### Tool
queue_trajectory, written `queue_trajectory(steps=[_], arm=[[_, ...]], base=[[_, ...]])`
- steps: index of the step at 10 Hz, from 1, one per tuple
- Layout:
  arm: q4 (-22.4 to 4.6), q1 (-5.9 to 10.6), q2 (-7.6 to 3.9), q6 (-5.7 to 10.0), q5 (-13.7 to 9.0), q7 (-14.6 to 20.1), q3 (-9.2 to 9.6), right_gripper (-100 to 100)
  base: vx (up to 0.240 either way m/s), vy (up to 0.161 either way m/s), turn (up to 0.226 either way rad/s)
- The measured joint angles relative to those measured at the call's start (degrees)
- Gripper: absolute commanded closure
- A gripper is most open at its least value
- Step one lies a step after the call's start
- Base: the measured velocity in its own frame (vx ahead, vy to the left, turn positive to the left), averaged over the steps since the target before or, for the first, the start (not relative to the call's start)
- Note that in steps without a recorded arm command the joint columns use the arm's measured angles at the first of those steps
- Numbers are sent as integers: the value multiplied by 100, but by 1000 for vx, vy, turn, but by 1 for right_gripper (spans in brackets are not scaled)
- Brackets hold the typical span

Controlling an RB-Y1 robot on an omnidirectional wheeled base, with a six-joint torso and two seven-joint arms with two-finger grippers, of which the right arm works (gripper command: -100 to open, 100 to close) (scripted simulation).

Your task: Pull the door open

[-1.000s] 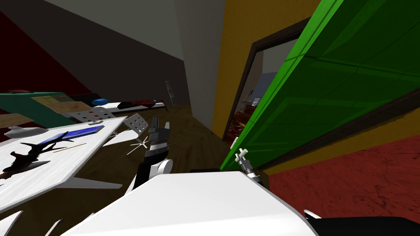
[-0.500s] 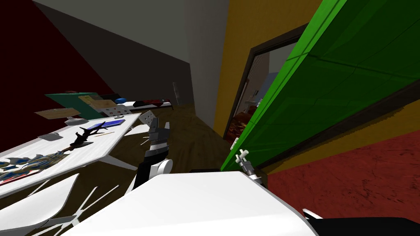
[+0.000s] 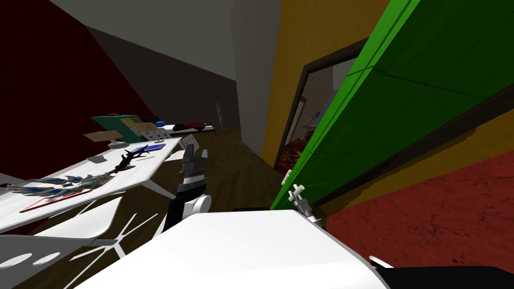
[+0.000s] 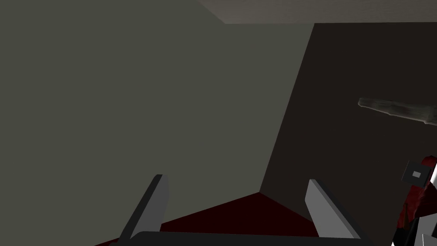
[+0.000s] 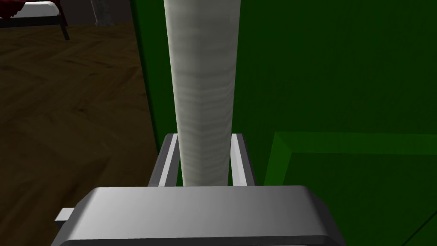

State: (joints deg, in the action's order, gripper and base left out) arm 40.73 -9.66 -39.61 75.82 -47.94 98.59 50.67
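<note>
A green panelled door (image 3: 391, 115) stands swung well out from its dark frame (image 3: 296, 115) in the yellow wall. My right gripper (image 3: 297, 191) is at the door's free edge, low down. In the right wrist view my right gripper (image 5: 204, 160) is shut on the door's pale grey handle bar (image 5: 202, 85), its fingers (image 5: 167, 158) pressing both sides, with the green door (image 5: 341, 85) behind. My left gripper (image 3: 195, 153) hangs over the wooden floor, away from the door. In the left wrist view my left gripper (image 4: 234, 205) is open and holds nothing.
A white table (image 3: 150, 163) with scattered objects stands on my left, and a white chair (image 3: 85, 226) sits near its front. Wooden floor (image 3: 236, 165) runs between the table and the door. Through the doorway another room (image 3: 301, 140) shows. Red floor (image 3: 441, 210) lies at the right.
My view has turned, so the table and chair have slid rightwards and look farther off. The door has swung a little wider from its frame. My right gripper stays shut on the handle.
</note>
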Motion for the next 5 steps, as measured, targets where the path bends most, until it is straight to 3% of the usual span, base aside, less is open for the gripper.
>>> queue_trajectory(steps=[2, 5], arm=[[10, -93, -14, 162, 12, -57, 40, 100], [-183, -151, 95, 493, 89, -38, 168, 100]], base=[[57, 41, 39], [46, 34, 38]])
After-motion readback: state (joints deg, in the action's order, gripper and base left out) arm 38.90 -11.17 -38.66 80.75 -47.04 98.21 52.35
